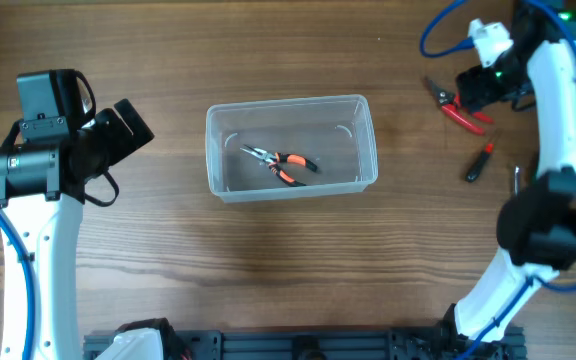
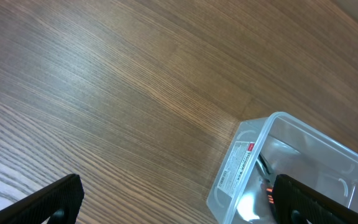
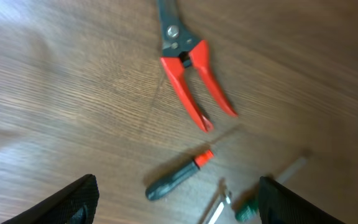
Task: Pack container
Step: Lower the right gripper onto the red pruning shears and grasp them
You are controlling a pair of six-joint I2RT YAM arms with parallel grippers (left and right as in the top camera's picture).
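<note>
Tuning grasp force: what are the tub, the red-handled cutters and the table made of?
Tub: clear glossy plastic, probably; pliers show through it, glare on walls. Cutters: grey metal blades; red handles likely plastic or rubber coating. Table: matte wood or wood-look laminate, visible grain.

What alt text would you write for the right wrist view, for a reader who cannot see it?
Red-handled cutters lie on a wooden table, handles spread, with a black screwdriver below them. The open fingers of the right hand frame the bottom corners, holding nothing; the picture is slightly blurred.
</note>
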